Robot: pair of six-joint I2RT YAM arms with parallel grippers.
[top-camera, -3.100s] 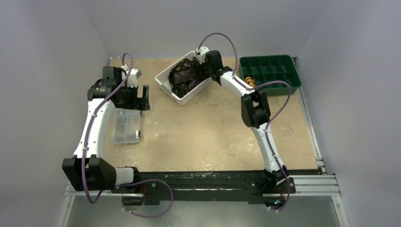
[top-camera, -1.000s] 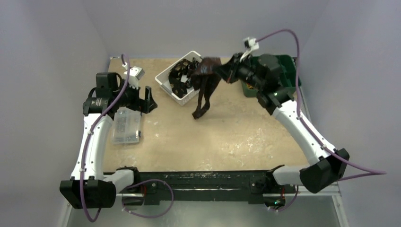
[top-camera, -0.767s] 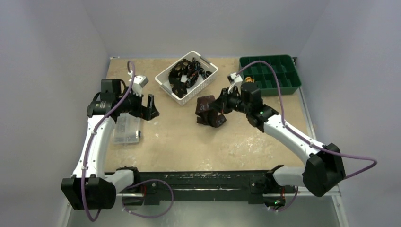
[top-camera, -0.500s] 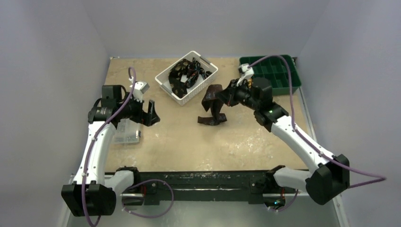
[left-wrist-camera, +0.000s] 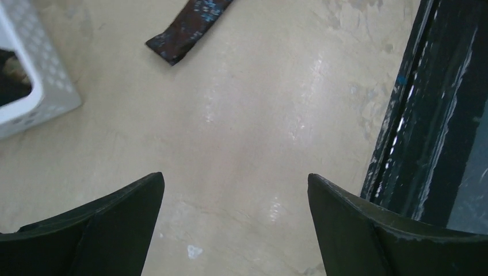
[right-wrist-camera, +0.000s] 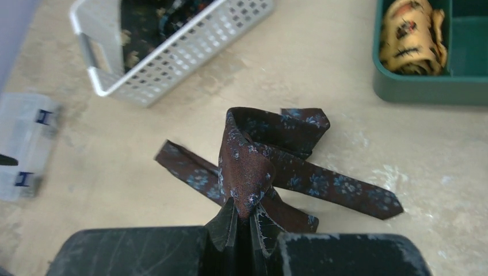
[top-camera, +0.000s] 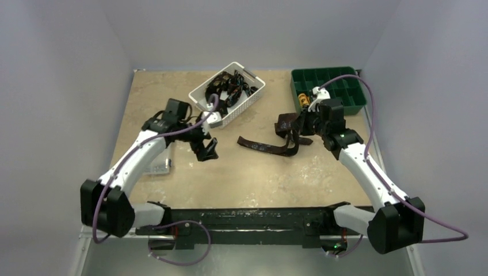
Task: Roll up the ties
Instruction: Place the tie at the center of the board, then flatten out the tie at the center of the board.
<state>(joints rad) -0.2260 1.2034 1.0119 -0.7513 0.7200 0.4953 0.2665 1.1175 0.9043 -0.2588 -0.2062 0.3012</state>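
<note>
One dark brown tie (top-camera: pixel 266 147) with pale blue flowers lies partly strung out on the table, its narrow end pointing left. My right gripper (top-camera: pixel 297 127) is shut on a raised fold of this tie (right-wrist-camera: pixel 247 164), pinched between the fingertips (right-wrist-camera: pixel 231 221), while the rest loops and crosses on the tabletop. My left gripper (top-camera: pixel 207 150) hovers open left of the tie's free end, nothing between its fingers (left-wrist-camera: pixel 109 227). That end of the tie (left-wrist-camera: pixel 187 26) shows at the top of the left wrist view. More ties (top-camera: pixel 229 89) lie heaped in a white basket.
The white basket (top-camera: pixel 253 99) stands at the back centre. A green compartment tray (top-camera: pixel 345 86) at the back right holds a rolled yellow tie (right-wrist-camera: pixel 411 37). A clear plastic box (top-camera: pixel 156 167) lies under the left arm. The black front rail (left-wrist-camera: pixel 426 115) runs along the table's near edge.
The right gripper brought the tie down from the air onto the table and drew it to the right, stretching it out. The left arm swung right towards the table's middle.
</note>
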